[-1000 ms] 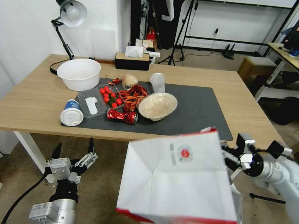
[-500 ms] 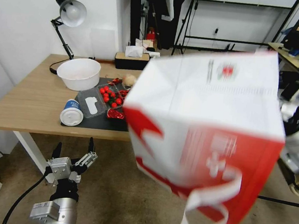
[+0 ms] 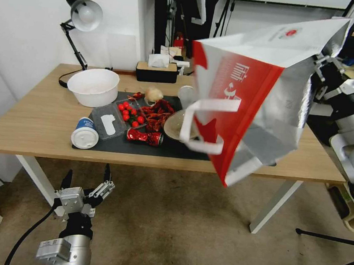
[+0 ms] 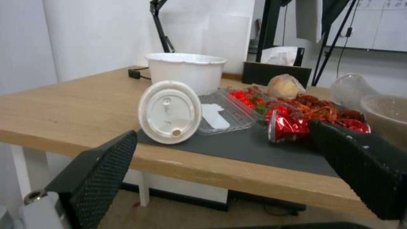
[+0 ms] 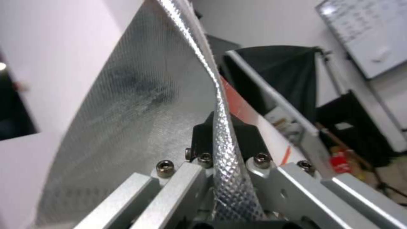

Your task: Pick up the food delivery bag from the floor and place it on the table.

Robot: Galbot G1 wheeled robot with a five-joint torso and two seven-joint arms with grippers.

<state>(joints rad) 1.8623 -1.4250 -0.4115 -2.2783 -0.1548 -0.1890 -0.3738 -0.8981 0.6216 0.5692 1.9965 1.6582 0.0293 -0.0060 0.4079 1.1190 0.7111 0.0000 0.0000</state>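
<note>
I see the food delivery bag (image 3: 249, 85) as smooth paper lined with embossed silver foil, the surface (image 3: 39, 118) as matt light wood, and the floor (image 3: 166, 232) as rough, worn carpet.

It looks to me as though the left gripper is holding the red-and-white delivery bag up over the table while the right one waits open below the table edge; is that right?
Not quite: the arms are swapped. The head view shows the right gripper clamped on the delivery bag rim, holding it tilted over the table, while the left gripper waits open below the table edge.
</note>
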